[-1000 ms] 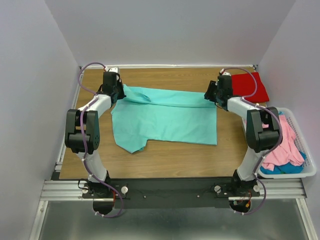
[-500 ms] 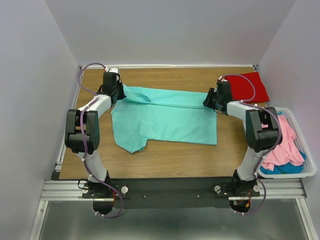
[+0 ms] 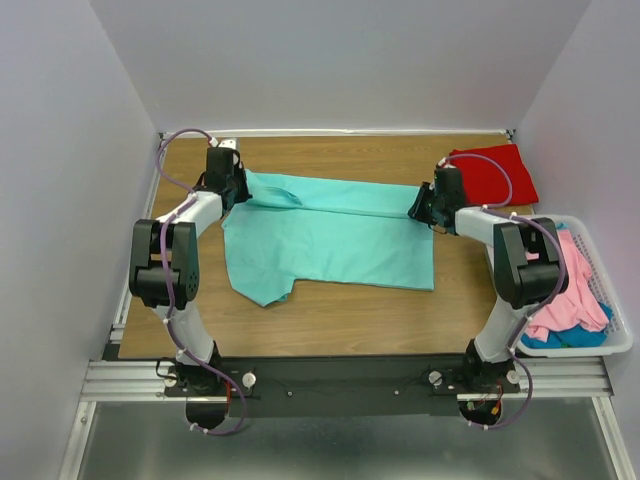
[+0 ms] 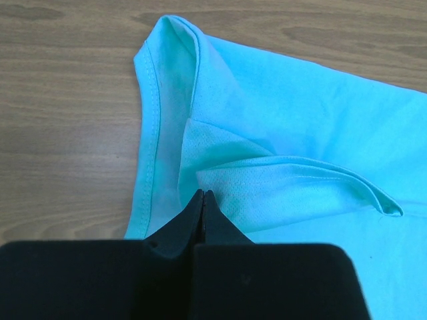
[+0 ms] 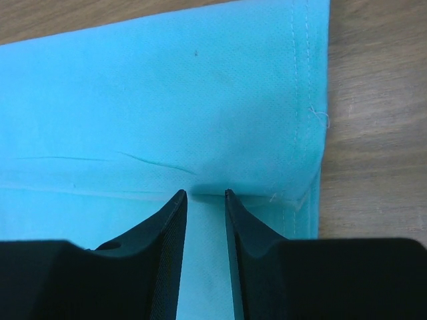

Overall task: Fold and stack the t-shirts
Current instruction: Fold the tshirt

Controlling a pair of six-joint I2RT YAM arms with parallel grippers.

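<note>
An aqua-teal t-shirt (image 3: 330, 238) lies spread on the wooden table, its far edge folded over. My left gripper (image 3: 238, 188) is at the shirt's far left corner; in the left wrist view it (image 4: 202, 195) is shut and empty, just above the aqua shirt (image 4: 280, 180). My right gripper (image 3: 422, 206) is at the shirt's far right corner; in the right wrist view it (image 5: 205, 193) is slightly open, its fingertips (image 5: 177, 200) resting astride the folded edge of the aqua shirt (image 5: 200, 100). A folded red t-shirt (image 3: 495, 172) lies at the far right.
A white plastic basket (image 3: 610, 345) at the right edge holds a pink shirt (image 3: 570, 290) and a blue-teal shirt (image 3: 565, 338). Bare wood (image 3: 350, 305) runs along the near side. Grey walls stand close on the left, the right and behind.
My right gripper has moved a little toward the near side and down onto the shirt's far right corner. The left gripper and the shirt have not visibly moved.
</note>
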